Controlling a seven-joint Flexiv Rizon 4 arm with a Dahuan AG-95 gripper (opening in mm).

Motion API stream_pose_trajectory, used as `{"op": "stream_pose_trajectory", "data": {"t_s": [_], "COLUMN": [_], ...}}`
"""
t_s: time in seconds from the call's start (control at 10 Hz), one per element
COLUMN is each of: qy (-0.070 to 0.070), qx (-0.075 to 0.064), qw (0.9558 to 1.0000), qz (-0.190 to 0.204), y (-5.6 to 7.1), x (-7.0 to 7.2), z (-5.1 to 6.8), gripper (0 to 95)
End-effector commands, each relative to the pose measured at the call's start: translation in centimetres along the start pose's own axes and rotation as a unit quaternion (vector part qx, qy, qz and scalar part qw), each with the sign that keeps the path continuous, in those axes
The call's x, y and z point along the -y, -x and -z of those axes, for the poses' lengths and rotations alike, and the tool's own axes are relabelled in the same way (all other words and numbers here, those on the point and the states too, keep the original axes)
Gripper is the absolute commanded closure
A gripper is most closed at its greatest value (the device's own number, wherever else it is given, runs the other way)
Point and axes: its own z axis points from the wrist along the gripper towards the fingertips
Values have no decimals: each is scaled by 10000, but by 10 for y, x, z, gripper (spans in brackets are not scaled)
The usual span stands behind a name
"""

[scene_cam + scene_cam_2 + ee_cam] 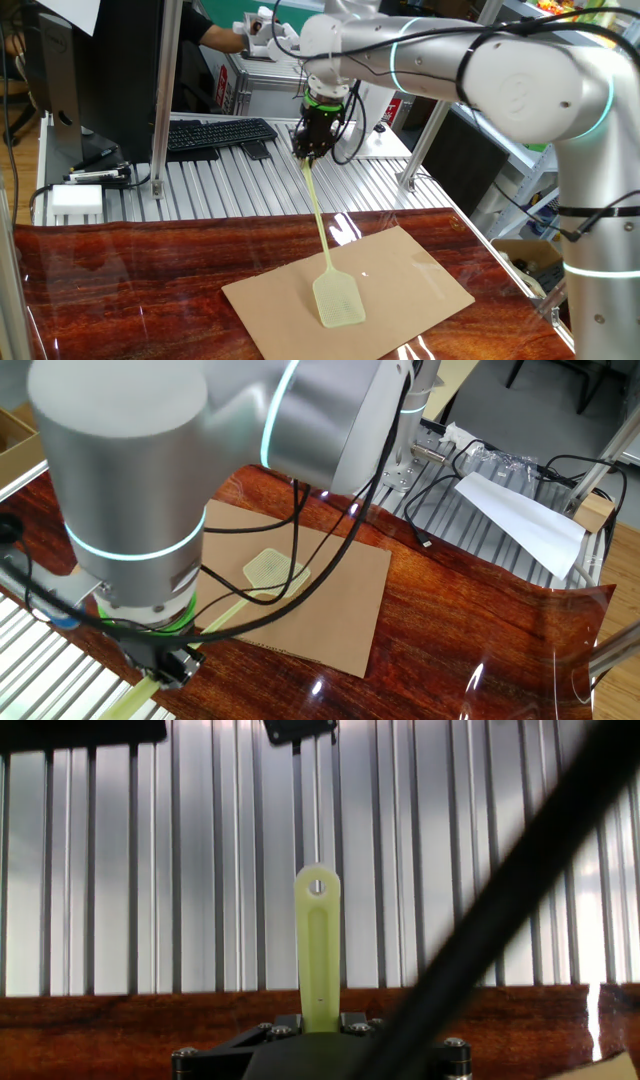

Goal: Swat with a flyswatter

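The pale yellow-green flyswatter (323,225) slants down from my gripper (306,150), which is shut on the upper end of its thin handle. Its mesh head (339,300) lies on a tan cardboard sheet (420,270) on the red-brown table. In the other fixed view the mesh head (273,568) rests on the cardboard (345,595) and the handle runs back under the arm to the gripper (165,665). The hand view shows the handle's end (317,945), with its hanging hole, sticking out from between the black fingers (355,1022) over the ribbed metal surface.
A black keyboard (215,133) and a white box (77,200) sit on the ribbed aluminium bench (230,185) behind the table. Upright metal posts (165,95) stand nearby. Cables (455,485), white paper (520,520) and a small cardboard box (594,513) lie at the far side. A dark cable (500,900) crosses the hand view.
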Motion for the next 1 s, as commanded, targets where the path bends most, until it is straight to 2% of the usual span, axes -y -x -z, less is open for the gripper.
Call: {"op": "stream_pose_trajectory", "data": {"t_s": [0.1,0.4,0.8,1.0], "qy": [55,56,46,47], "qx": [-276,-334,-332,-330], "qw": [9996,9994,9994,9994], "qz": [22,59,115,114], "y": [4,5,6,7], "x": [3,6,11,12], "z": [4,16,35,49], "gripper": [950,950,950,950]}}
